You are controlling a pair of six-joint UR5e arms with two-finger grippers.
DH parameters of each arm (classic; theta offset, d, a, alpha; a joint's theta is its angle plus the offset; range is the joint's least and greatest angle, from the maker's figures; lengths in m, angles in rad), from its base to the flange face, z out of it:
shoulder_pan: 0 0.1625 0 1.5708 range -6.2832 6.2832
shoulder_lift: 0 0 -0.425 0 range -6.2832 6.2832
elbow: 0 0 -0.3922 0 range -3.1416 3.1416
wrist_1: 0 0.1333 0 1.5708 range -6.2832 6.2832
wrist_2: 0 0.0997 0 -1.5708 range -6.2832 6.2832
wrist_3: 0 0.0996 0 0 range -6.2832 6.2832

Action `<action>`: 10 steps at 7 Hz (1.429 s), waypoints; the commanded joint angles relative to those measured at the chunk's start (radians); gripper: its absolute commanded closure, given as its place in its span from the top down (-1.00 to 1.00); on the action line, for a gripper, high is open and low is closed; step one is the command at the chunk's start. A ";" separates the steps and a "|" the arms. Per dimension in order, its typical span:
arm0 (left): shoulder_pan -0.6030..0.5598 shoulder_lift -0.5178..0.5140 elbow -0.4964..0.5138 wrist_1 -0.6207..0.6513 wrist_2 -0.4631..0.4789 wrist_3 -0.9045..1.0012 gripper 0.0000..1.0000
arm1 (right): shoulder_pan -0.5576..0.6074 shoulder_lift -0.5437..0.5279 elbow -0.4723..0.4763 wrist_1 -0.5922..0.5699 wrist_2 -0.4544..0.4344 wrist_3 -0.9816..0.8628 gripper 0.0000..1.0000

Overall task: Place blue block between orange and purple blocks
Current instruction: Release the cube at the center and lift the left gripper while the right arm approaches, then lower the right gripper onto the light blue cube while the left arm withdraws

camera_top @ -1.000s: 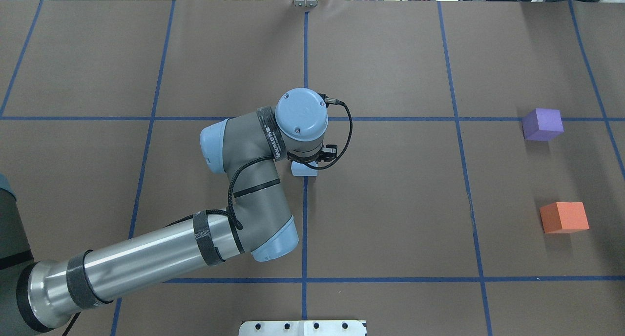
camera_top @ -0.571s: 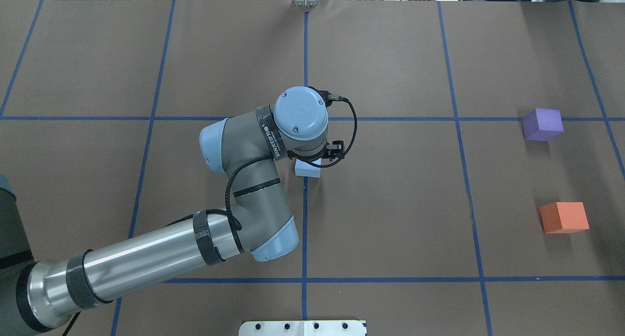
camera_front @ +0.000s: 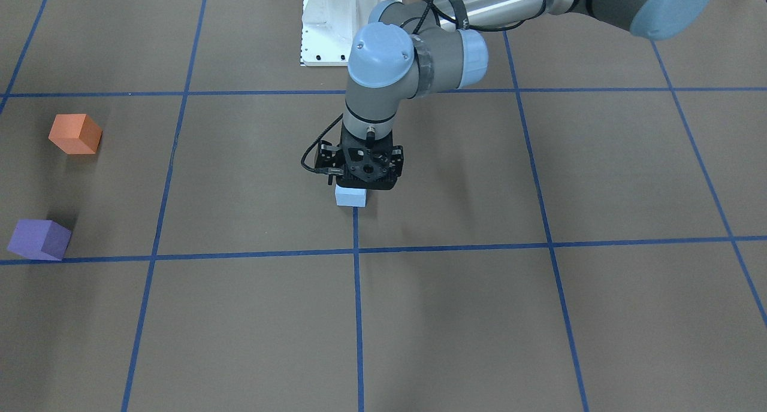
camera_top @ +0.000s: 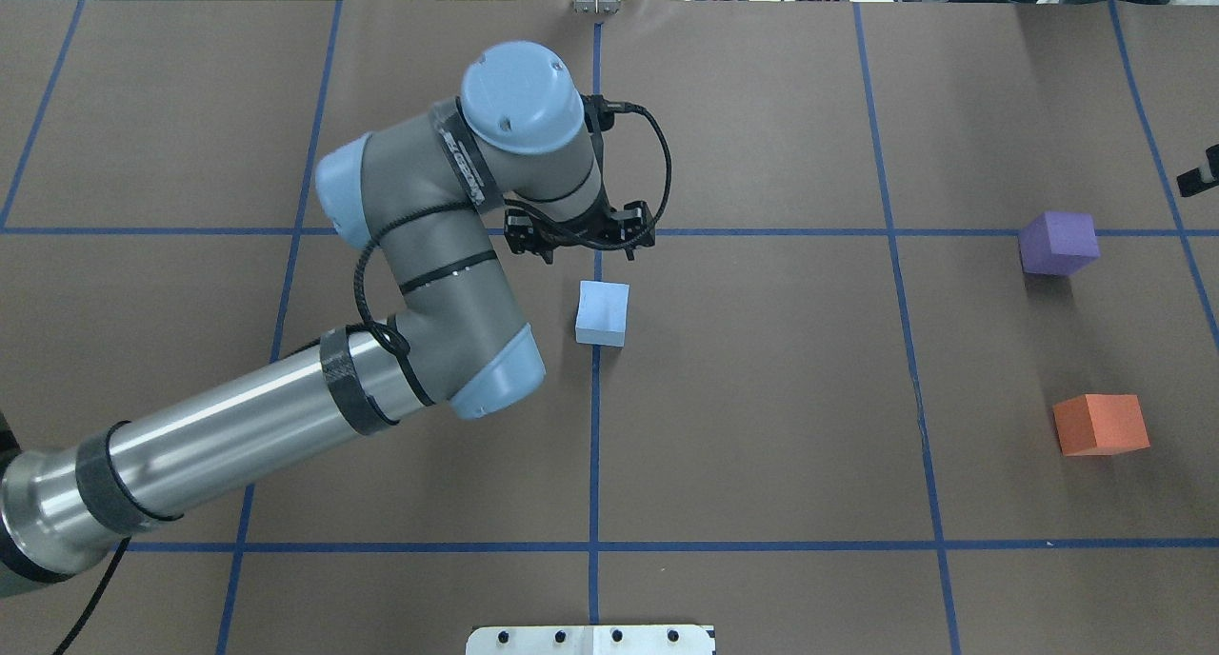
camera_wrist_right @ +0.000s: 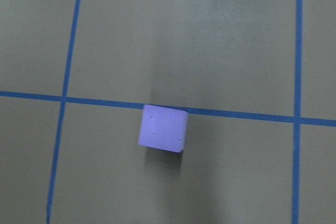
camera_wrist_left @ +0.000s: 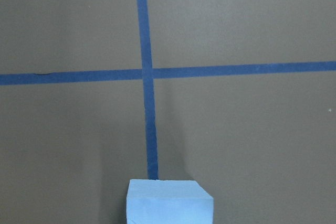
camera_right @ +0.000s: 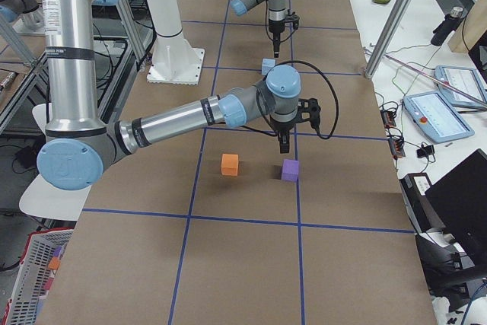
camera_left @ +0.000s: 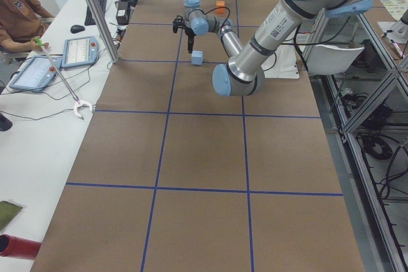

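The light blue block lies free on the brown table by the centre tape line, also in the front view and at the bottom of the left wrist view. My left gripper hangs above it, a little to the far side; it is open. The purple block and the orange block sit far right, apart from each other. My right gripper hovers high near the purple block; I cannot tell whether it is open.
Blue tape lines divide the table into squares. The robot's white base plate is at the near edge. An operator and tablets are beyond the far table edge.
My left arm has lifted and drawn back toward the far side. The blue block, half covered before, now shows whole on the table in about the same spot.
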 commanded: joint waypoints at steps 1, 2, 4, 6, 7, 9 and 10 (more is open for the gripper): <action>-0.081 0.084 -0.110 0.092 -0.075 0.083 1.00 | -0.183 0.223 0.100 -0.235 -0.078 0.216 0.99; -0.105 0.160 -0.164 0.092 -0.077 0.141 1.00 | -0.245 0.424 0.109 -0.464 -0.127 0.261 0.99; -0.167 0.315 -0.254 0.092 -0.079 0.272 1.00 | -0.448 0.603 0.102 -0.564 -0.254 0.447 0.99; -0.239 0.481 -0.351 0.092 -0.079 0.434 1.00 | -0.614 0.680 0.056 -0.515 -0.393 0.581 0.99; -0.289 0.553 -0.386 0.092 -0.094 0.525 1.00 | -0.673 0.697 -0.035 -0.390 -0.438 0.642 0.99; -0.380 0.623 -0.394 0.090 -0.135 0.663 1.00 | -0.756 0.746 -0.192 -0.286 -0.498 0.704 0.99; -0.394 0.632 -0.393 0.090 -0.135 0.680 1.00 | -0.765 0.765 -0.244 -0.227 -0.501 0.721 1.00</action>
